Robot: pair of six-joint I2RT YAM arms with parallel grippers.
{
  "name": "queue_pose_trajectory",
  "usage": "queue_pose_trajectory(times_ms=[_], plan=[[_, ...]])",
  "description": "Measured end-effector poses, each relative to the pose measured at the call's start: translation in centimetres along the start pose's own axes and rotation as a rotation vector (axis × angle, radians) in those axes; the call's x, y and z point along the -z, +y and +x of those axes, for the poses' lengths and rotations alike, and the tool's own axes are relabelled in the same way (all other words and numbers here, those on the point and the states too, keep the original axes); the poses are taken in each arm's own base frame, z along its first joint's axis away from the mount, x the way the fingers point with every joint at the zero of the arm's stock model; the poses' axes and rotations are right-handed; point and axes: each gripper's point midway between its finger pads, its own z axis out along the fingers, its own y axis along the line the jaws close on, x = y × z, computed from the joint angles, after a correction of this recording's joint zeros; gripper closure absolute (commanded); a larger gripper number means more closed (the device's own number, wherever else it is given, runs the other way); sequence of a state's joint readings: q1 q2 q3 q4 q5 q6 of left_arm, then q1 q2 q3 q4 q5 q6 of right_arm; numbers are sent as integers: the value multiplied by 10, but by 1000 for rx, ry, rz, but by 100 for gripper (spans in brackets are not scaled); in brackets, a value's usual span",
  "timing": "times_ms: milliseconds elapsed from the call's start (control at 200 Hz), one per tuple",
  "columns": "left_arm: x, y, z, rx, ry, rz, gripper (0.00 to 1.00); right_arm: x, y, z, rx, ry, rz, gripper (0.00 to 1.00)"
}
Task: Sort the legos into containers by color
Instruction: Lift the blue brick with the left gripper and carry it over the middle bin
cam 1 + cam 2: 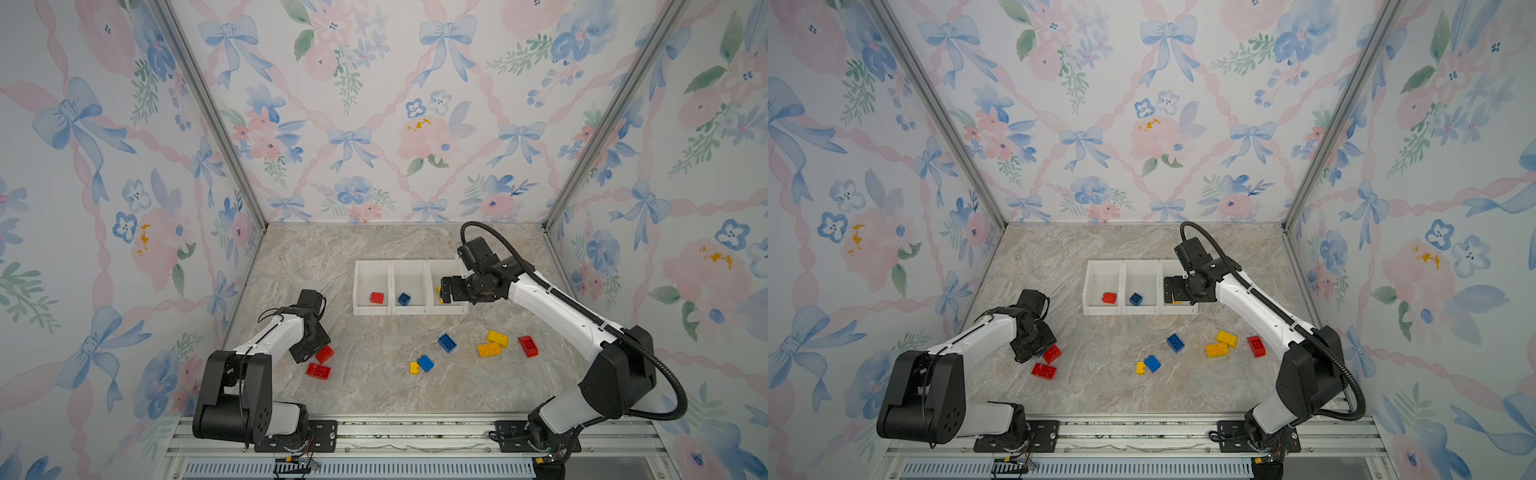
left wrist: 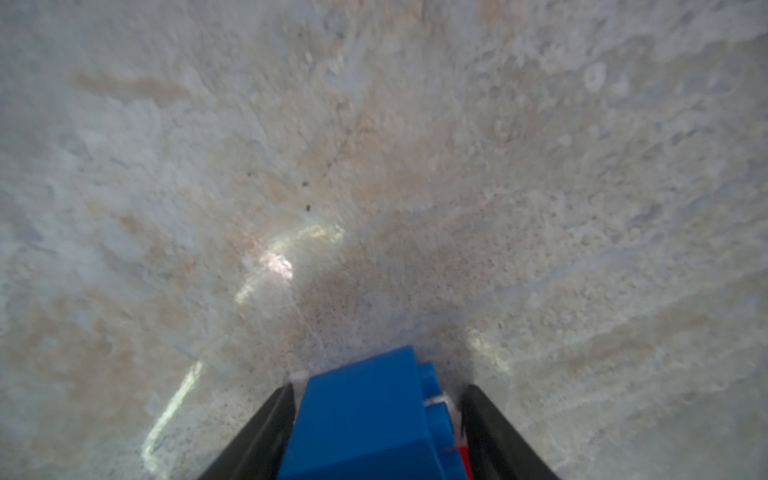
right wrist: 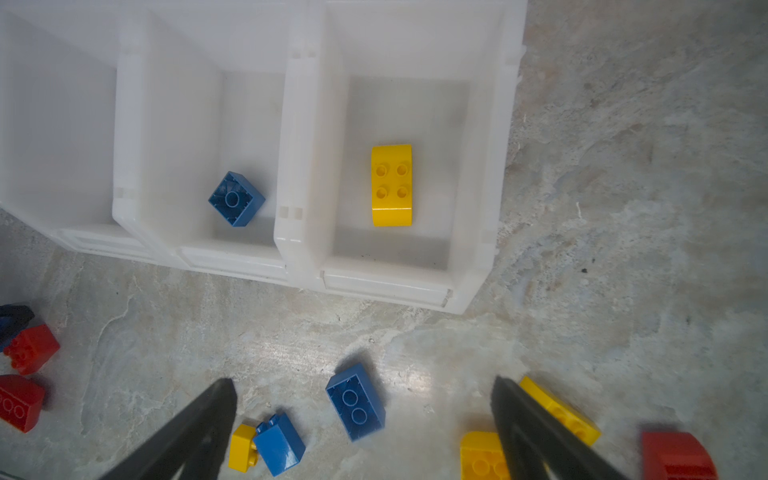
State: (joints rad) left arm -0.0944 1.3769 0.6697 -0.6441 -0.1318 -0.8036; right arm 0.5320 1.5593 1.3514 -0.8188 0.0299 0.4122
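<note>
Blue plastic fills the left gripper (image 2: 380,388) at eight o'clock on the table (image 1: 374,395). Its jaws bracket a blue brick (image 2: 357,419), though a firm pinch cannot be confirmed. Two red bricks (image 1: 319,370) lie just beside. Loose legos (image 1: 446,343) scatter toward five o'clock. Beyond, toward twelve, the containers (image 1: 409,311) hold one piece per colour. The right gripper (image 3: 362,381) hovers over the yellow brick (image 3: 392,185), jaws wide and empty. Light, rigid and slick, the pieces likely grip best across flat side walls.
</note>
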Motion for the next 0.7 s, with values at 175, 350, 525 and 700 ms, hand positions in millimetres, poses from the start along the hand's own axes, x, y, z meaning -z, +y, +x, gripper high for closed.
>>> queue_pose_trajectory(times_ms=[175,350,525,700], plan=[[0,0,-1,-5,-5,1,51,1,0,0,-7,-3,-2,1],[3,-2,-4,-7,-22,13,62,4,0,-1,-10,-12,-5,1],[9,-3,-7,-3,-46,34,65,5,0,-1,-16,-12,-5,1],[28,-10,-14,-7,-119,93,70,5,-2,6,-28,-6,-4,1]])
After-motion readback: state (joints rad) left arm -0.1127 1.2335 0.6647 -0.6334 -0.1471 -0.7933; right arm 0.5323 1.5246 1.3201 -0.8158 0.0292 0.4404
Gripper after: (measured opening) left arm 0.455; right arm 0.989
